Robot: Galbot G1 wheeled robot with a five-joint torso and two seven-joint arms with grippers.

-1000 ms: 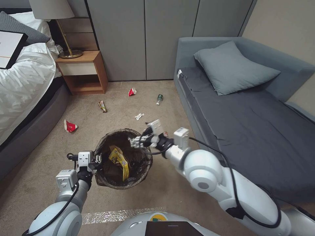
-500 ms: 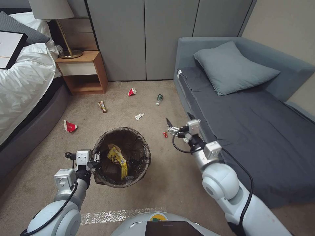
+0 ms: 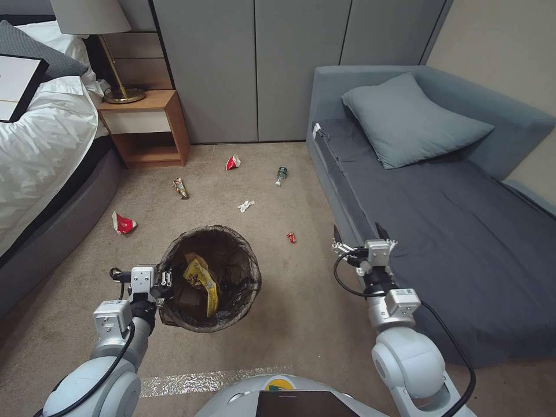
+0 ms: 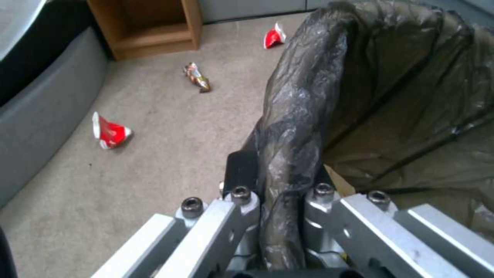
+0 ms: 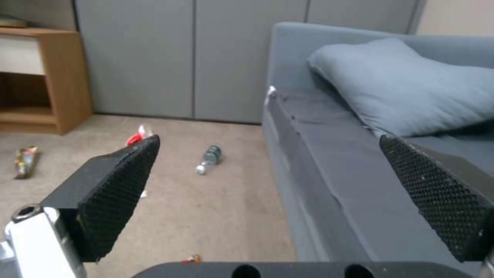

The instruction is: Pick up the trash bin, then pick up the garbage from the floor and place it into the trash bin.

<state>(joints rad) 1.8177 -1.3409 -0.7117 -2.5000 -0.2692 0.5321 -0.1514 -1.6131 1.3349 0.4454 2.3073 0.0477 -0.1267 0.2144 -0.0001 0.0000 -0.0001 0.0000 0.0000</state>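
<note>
The floor (image 3: 301,313) carries the litter well apart. The trash bin (image 3: 209,278) hangs off the carpet at centre, mouth up to receive drops; a yellow wrapper (image 3: 204,281) lies inside. The left gripper (image 4: 280,216), at the bin's 9 o'clock, is clamped on its bagged rim. The right gripper (image 3: 360,234), at 3 o'clock beside the sofa (image 3: 463,231), has jaws apart, empty. A red scrap (image 3: 291,237) lies between them.

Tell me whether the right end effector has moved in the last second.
Yes. The right end effector swung from over the trash bin rightward to the sofa edge.
</note>
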